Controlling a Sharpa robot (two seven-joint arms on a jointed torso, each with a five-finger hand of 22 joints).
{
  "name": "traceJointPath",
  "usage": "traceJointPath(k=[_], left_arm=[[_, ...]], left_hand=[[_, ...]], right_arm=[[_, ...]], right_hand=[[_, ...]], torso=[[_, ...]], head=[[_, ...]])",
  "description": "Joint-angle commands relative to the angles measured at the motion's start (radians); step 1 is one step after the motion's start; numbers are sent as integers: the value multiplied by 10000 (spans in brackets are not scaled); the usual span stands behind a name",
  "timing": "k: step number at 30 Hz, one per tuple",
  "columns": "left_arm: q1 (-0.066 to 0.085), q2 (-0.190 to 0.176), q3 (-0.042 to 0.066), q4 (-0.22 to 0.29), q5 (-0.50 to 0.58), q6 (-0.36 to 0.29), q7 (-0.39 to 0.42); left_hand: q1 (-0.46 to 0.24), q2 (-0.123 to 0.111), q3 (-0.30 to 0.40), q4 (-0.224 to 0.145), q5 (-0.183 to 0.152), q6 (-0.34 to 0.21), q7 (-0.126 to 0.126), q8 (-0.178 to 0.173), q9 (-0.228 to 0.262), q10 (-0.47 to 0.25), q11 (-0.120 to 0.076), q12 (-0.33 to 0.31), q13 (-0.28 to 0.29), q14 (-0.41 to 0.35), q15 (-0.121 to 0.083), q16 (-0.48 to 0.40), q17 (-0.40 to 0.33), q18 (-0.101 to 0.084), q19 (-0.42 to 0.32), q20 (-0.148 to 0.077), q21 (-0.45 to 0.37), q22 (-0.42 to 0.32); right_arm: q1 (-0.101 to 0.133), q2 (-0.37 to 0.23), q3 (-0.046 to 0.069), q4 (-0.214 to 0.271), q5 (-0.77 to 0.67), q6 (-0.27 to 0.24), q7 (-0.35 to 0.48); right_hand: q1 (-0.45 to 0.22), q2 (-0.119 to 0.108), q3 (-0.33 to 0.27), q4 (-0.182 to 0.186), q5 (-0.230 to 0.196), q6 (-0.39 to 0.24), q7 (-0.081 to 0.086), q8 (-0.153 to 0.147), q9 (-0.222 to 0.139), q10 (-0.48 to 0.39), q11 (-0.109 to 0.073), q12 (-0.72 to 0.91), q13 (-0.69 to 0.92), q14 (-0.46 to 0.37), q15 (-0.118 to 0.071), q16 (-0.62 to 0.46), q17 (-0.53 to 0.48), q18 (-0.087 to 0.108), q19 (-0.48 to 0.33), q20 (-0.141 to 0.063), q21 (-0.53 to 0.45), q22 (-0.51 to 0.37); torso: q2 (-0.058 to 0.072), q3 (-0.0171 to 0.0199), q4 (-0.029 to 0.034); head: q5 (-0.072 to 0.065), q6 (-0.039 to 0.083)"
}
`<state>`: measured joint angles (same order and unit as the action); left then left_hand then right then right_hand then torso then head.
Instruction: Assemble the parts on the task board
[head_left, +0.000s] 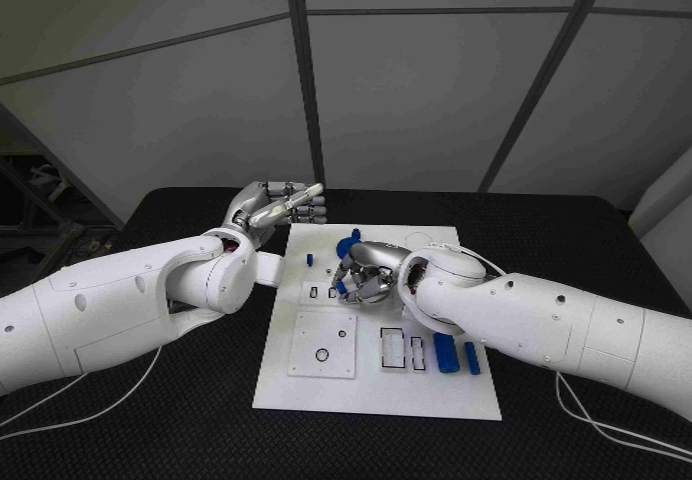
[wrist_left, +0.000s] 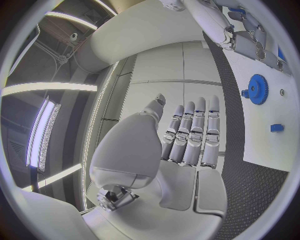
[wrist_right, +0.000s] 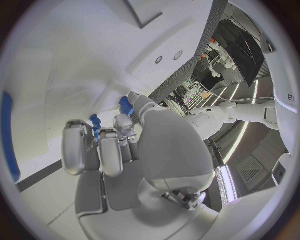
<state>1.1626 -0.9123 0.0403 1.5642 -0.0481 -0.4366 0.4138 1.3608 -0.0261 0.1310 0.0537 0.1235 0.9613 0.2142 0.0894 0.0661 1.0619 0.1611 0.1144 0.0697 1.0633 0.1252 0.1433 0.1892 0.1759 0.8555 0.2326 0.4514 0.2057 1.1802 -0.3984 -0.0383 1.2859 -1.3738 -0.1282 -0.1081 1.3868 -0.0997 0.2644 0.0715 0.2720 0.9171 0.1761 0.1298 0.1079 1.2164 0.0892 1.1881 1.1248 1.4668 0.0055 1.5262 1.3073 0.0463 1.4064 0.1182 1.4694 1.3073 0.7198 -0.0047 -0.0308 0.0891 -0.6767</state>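
The task looks early: on the task board (head_left: 378, 390), two blue bars (head_left: 456, 355) lie loose at its near right and a blue gear (head_left: 349, 244) sits far. The right robot hand (head_left: 368, 272) curls over a small blue part (wrist_right: 127, 105) mid-board, seemingly pinching it. The left robot hand (head_left: 277, 207) hovers spread and empty off the board's far left corner.

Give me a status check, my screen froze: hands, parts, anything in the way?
Left hand open, off the board's far left corner. Right hand curled over the board, small blue part at its fingertips; grip unclear. Blue gear on board. No obstruction seen.
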Motion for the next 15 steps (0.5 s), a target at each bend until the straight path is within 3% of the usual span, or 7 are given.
traceJointPath(k=[1, 15], left_arm=[[14, -4, 7, 18, -68, 125, 12], [14, -3, 7, 12, -68, 127, 7]], left_hand=[[-21, 79, 22, -63, -39, 57, 15, -56, -9, 36, 21, -40, -16, 60, -24, -38, 11, 55, -60, -16, -3, -7], [-31, 85, 23, -61, -39, 54, 19, -65, -10, 31, 26, -50, -18, 62, -22, -43, 15, 54, -64, -15, -1, -7]], right_arm=[[-15, 7, -24, -33, -74, 181, -118], [-15, -3, -24, -23, -86, 111, -70]], right_hand=[[11, -118, 31, 11, -46, -146, 13, -84, -25, -108, -1, -78, -38, 801, 102, -45, 1724, 28, -47, 73, -67, 613], [-21, -217, -21, 1, -155, -401, 67, -169, -85, -278, 57, -189, -178, 765, 156, -104, 1624, 47, -118, 126, -118, 538]], torso=[[-1, 0, -1], [4, 1, -2]], head=[[-1, -4], [-4, -13]])
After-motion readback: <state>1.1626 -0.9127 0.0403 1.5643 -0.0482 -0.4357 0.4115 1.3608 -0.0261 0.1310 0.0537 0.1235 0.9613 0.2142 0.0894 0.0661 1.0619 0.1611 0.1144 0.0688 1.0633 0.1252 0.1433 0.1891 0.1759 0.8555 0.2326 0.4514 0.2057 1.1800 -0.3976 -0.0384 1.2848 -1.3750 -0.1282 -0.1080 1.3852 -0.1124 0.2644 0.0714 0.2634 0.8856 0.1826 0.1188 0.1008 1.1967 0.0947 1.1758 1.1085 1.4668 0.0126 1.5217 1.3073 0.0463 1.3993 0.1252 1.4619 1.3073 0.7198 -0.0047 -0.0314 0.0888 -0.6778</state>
